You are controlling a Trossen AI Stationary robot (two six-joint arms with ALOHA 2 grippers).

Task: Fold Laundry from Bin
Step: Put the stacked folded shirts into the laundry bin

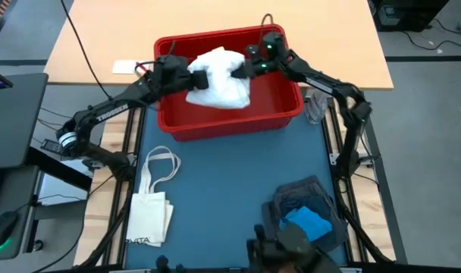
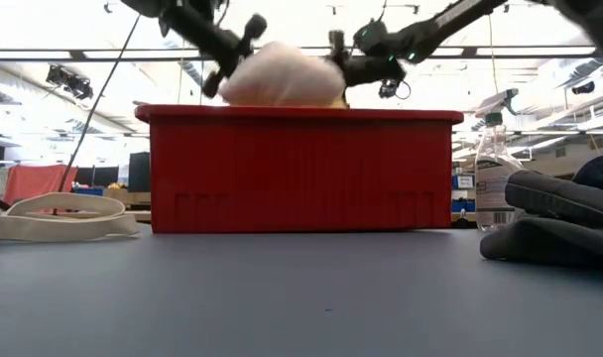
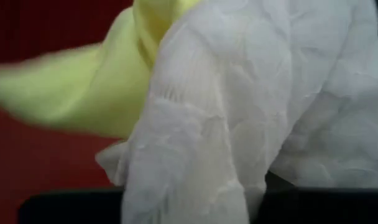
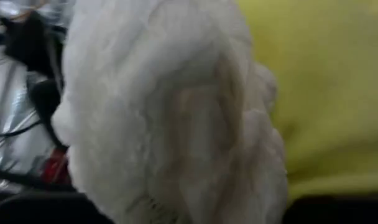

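Observation:
A white textured cloth (image 1: 219,80) is bunched up in the red bin (image 1: 280,114) at the table's far side. In the low view the white cloth (image 2: 282,84) rises above the bin's rim (image 2: 301,114). My left gripper (image 1: 198,76) is at its left side and my right gripper (image 1: 240,70) at its right side, both shut on it. A yellow cloth (image 3: 83,93) lies behind the white one and also shows in the right wrist view (image 4: 326,93). The cloth hides the fingertips in both wrist views. My left gripper holds the white cloth by its left side (image 1: 203,79), coming at it from the table's left, slanting down. The cloth (image 3: 239,112) covers the fingers, so how many layers they hold cannot be told. The cloth is bunched and raised above the bin's rim. My right gripper holds the white cloth by its upper right side (image 1: 233,72), coming at it from the table's right, slanting down. The cloth (image 4: 164,112) covers the place of contact. The cloth bulges slack between my two grippers, its lower part down in the bin.
A cream tote bag (image 1: 151,201) with long handles lies at the near left. A pile of dark cloths topped by a bright blue one (image 1: 306,220) sits at the near right. A clear bottle (image 1: 315,106) stands right of the bin. Blue table surface (image 1: 230,182) lies between.

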